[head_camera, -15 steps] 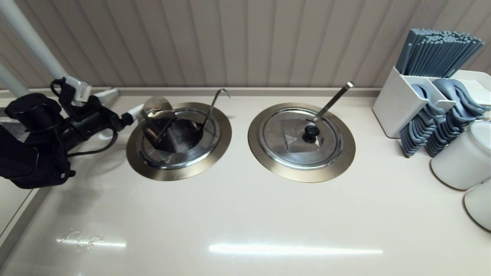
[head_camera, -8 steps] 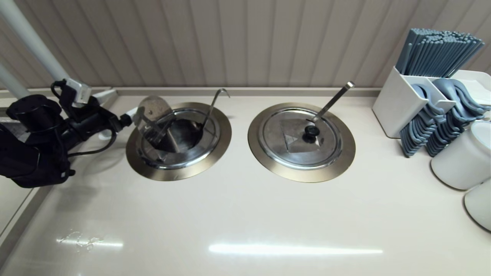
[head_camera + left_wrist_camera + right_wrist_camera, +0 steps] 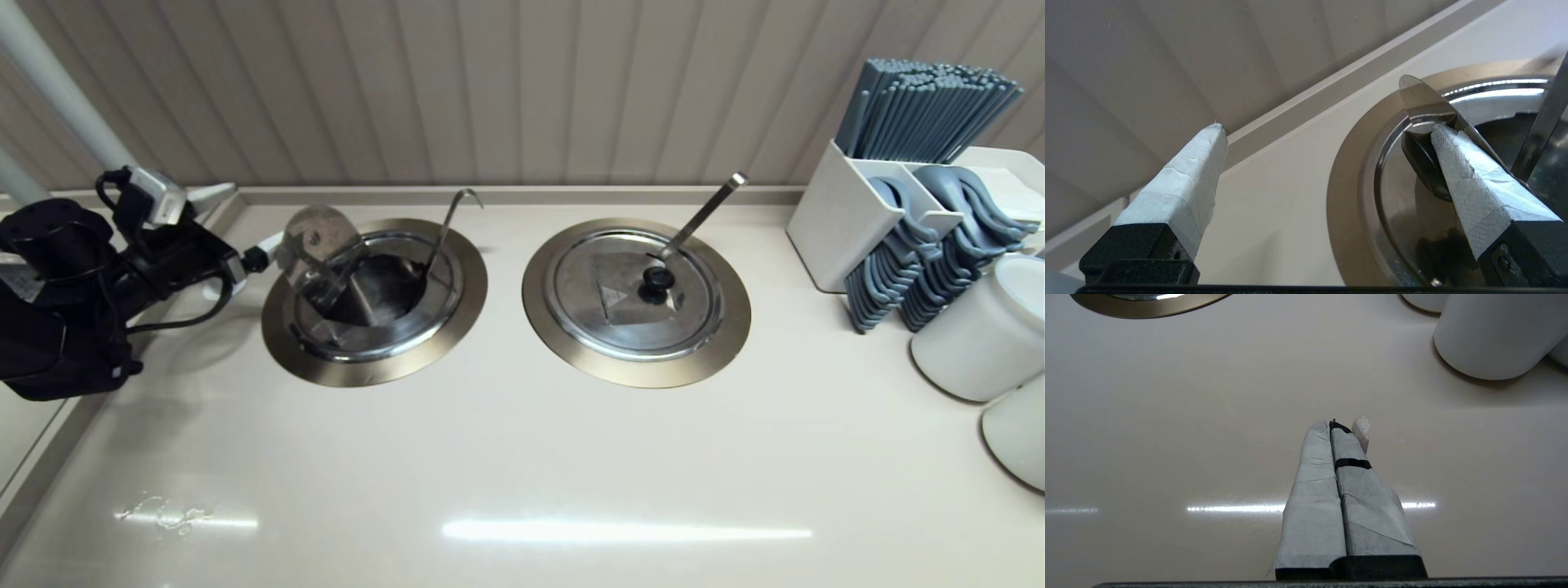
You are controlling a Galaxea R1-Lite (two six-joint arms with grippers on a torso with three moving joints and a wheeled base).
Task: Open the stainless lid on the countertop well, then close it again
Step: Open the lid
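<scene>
While our left gripper (image 3: 1327, 134) stays spread wide, round shiny steel lid (image 3: 317, 245) has tipped further upright; black knob (image 3: 1423, 163) touches one taped finger.

Left gripper (image 3: 1327, 134) reaches in from the left, taped fingers (image 3: 1184, 183) spread wide; right gripper (image 3: 1341, 426) hangs with fingers pressed together

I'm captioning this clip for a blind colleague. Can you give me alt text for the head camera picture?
The left hand, fingers wide apart, props a shiny steel lid up on edge over the left round well, showing its dark inside and a hook-ended ladle. To the right, a second well stays covered by its own lid.
</scene>
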